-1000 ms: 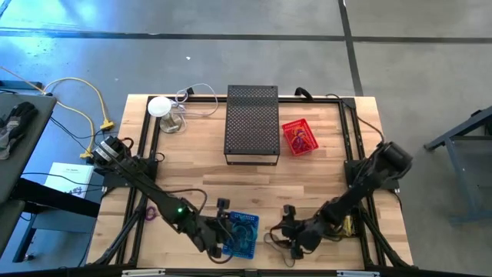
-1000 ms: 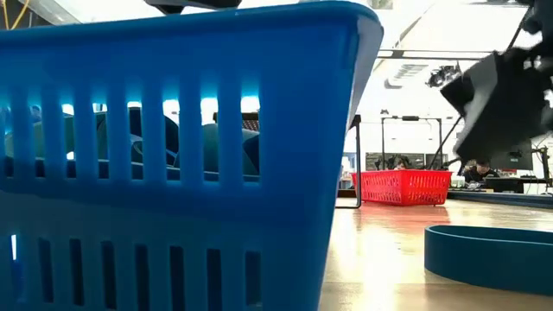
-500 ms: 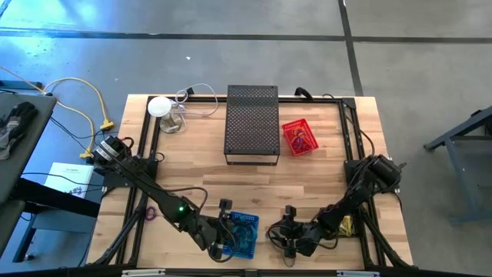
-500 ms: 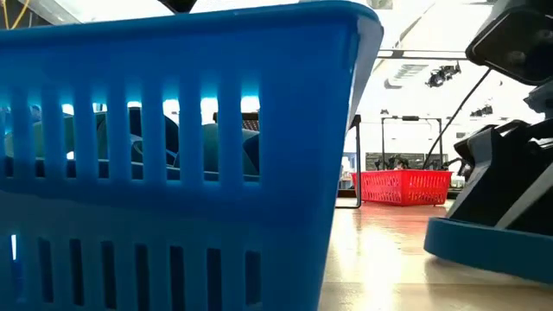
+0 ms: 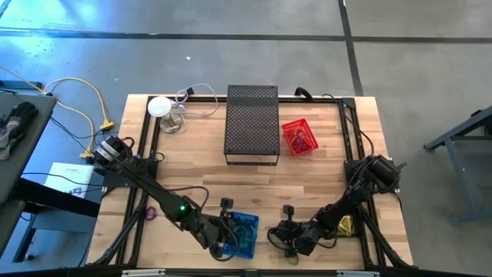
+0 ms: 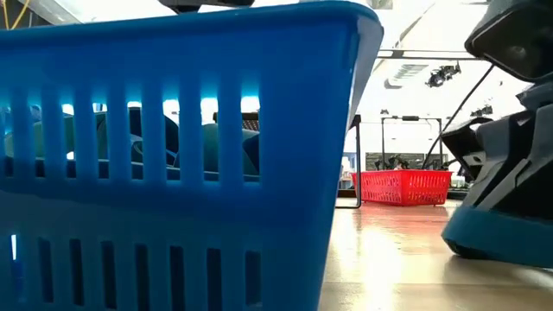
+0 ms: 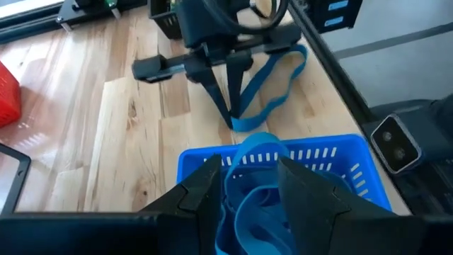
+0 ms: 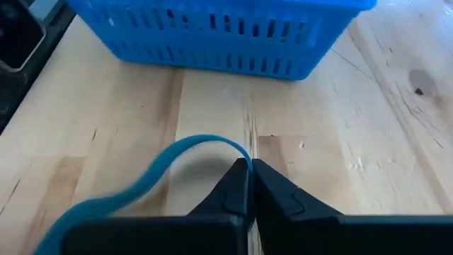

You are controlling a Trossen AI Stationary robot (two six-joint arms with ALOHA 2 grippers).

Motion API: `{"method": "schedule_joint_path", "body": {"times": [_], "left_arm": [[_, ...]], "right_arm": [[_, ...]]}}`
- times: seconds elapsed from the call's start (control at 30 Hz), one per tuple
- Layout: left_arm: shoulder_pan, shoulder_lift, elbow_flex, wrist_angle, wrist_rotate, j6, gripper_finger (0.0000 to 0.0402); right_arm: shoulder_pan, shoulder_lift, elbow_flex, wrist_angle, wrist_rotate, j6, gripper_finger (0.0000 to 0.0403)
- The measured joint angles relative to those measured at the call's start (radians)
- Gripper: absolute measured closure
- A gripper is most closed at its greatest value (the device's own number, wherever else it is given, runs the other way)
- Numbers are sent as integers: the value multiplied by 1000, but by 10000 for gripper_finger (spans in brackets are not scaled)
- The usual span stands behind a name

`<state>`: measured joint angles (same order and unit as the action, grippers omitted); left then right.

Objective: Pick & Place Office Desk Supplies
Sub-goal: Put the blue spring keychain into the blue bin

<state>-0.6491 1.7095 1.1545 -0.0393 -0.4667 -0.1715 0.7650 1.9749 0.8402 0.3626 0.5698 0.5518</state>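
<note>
Blue rubber band (image 8: 148, 173) pinched in your right tool (image 8: 248, 185); lift it into the blue slotted plastic basket (image 8: 212, 32) next. Left tool (image 7: 248, 191) hovers there, part-open.

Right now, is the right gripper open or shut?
Shut. In the right wrist view the right gripper has its two dark fingers pressed together on the blue rubber band, low over the wooden table.

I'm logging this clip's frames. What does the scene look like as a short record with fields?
right gripper: shut on blue band, low at the table, beside the blue basket
left gripper: over the blue basket, fingers apart, a blue band loop between them
blue basket contents: blue bands
red basket: far side, right of the black mesh box
</note>
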Motion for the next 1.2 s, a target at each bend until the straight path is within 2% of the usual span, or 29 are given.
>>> {"method": "schedule_joint_path", "body": {"times": [0.2,0.4,0.57,0.7,0.87,1.0,1.1,1.2], "left_arm": [[0,6,-1,-2,-8,7,273],[-4,6,-1,2,-9,91,273],[-39,6,-1,4,-57,185,273],[-68,5,-1,1,-220,243,273],[-99,5,-1,-5,-447,285,273],[-120,4,-1,-5,-594,285,273],[-143,4,-1,-11,-665,291,273],[-184,4,-1,-15,-703,327,273]], "right_arm": [[1,-125,55,-7,-1,-224,400],[-2,-241,111,-24,-9,-478,400],[-32,-263,177,-28,-124,-608,400],[-64,-266,230,-13,-240,-651,400],[-99,-265,294,-15,-312,-631,400],[-123,-218,356,-4,-314,-578,400],[-128,-143,400,-7,-313,-573,400],[-128,-77,437,50,-241,-573,400]]}}
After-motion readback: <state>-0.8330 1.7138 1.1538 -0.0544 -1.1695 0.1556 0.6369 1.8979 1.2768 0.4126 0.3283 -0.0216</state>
